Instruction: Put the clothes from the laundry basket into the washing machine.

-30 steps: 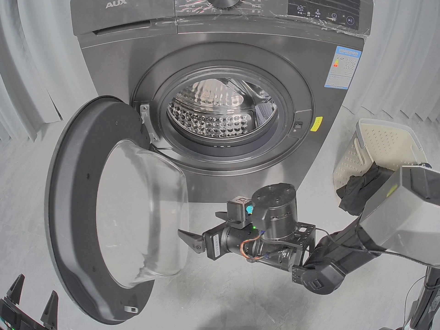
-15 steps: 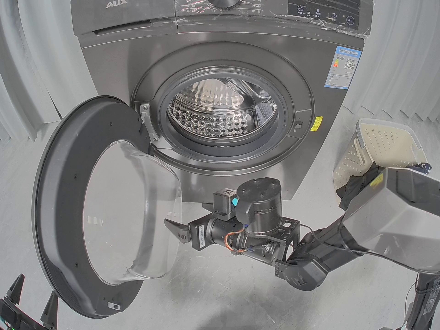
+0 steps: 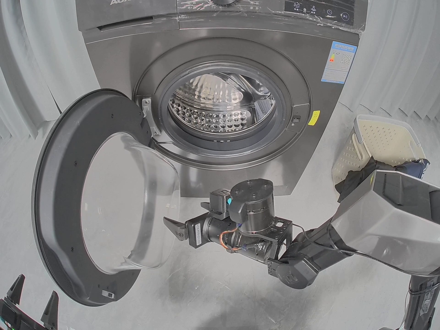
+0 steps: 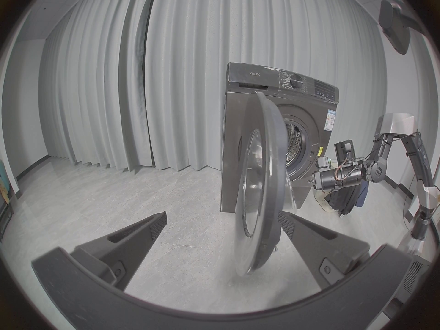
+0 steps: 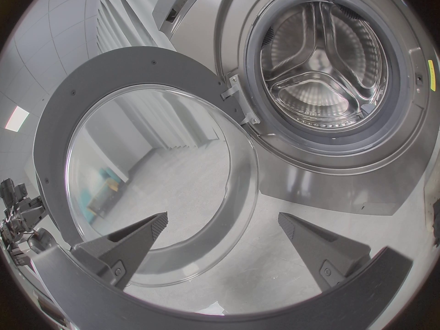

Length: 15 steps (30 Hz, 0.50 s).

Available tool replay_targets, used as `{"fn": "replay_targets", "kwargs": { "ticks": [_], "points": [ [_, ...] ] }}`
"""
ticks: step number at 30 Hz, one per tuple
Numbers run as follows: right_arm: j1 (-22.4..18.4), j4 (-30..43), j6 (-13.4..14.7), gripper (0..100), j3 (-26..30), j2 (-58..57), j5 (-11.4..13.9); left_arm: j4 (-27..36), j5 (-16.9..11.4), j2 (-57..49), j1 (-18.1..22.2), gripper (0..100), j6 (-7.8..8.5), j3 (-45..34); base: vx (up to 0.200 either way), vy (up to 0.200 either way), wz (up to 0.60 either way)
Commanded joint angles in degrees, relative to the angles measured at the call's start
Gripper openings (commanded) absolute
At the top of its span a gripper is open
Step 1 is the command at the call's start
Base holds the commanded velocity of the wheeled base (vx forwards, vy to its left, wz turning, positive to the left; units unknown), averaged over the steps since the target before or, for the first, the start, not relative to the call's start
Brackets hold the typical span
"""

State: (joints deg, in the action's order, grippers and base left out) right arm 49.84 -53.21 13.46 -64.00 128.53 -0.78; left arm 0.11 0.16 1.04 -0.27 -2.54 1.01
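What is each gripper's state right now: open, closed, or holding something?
Left gripper: open, holding nothing.
Right gripper: open, holding nothing.

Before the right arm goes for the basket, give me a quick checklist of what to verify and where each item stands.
1. Door swung wide open: ok.
2. Drum free of laundry: ok, bare metal inside.
3. Right hand open and holding nothing: ok.
4. Right hand clear of the door's glass: cannot tell; in the head view its fingertip sits very close to the glass.
5. Clothes waiting in the laundry basket: ok, dark clothes lie at its near edge, partly hidden by the right arm.
6. Left hand out of the way: ok, low on the robot's left, open and holding nothing.
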Motion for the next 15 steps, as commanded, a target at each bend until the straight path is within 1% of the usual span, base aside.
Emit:
{"fn": "replay_targets", "kwargs": {
  "ticks": [1,6,10,15],
  "points": [
    [0.0,-0.2,0.0,100,-0.1,-0.1,0.0,0.0,0.1,-0.9,0.0,100,-0.01,-0.9,0.0,0.0,0.0],
    [0.1,-0.2,0.0,100,-0.7,0.4,-0.1,0.0,0.1,-0.9,0.0,100,-0.01,-0.9,0.0,0.0,0.0],
    [0.4,-0.3,-0.2,100,-3.1,2.8,-1.2,0.0,0.1,-0.9,0.0,100,-0.01,-0.9,0.0,0.0,0.0],
    [1.4,-0.5,-0.1,100,-6.8,5.4,-1.3,0.0,0.0,-0.9,0.0,100,-0.01,-0.9,0.0,0.0,0.0]
  ]
}}
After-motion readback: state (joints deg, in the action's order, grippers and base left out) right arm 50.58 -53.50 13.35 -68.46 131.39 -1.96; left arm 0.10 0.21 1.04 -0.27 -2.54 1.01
